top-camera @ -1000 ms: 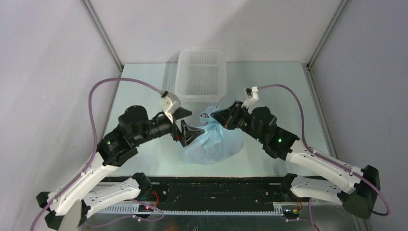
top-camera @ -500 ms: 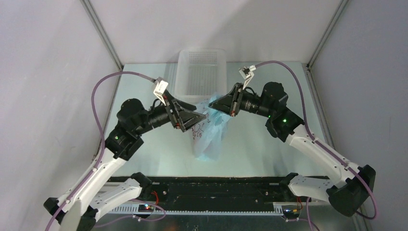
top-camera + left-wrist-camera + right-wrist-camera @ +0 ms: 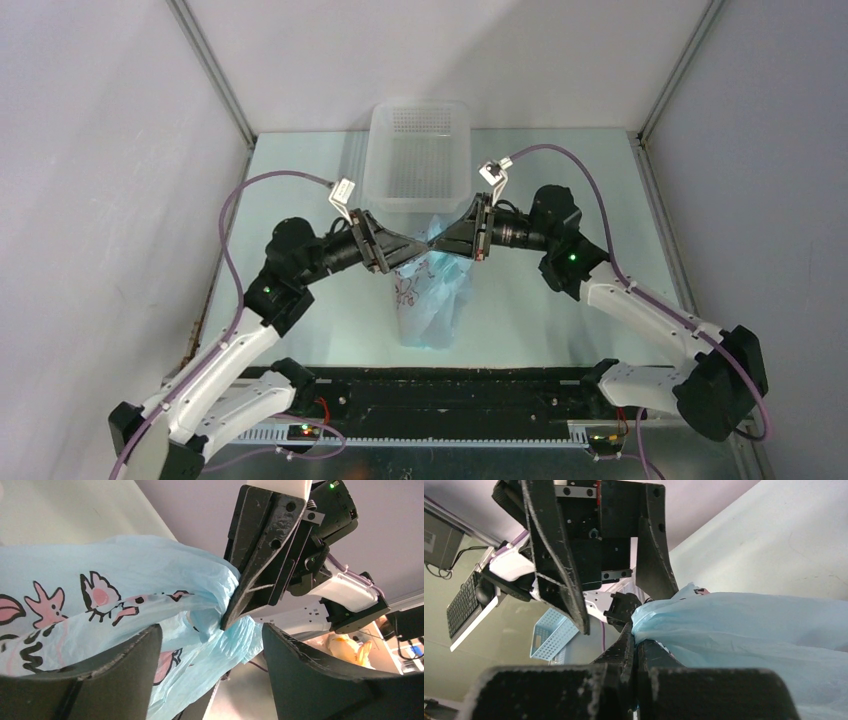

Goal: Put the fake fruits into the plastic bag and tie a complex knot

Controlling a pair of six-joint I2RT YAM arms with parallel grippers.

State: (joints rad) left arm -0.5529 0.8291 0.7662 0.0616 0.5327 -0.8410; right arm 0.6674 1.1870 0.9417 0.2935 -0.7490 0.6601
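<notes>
Right claw (image 3: 634, 641) was pinched tight on the bunched top of the plastic bag (image 3: 432, 305), and you had it meeting the left claw (image 3: 210, 630) tip to tip in the middle of the top view. Left claw gaped wide, blue film draped across one of its fingers (image 3: 100, 680). Bag hung down from the pair toward the table (image 3: 520, 335), just below the white basket (image 3: 418, 150) in the frame.
</notes>
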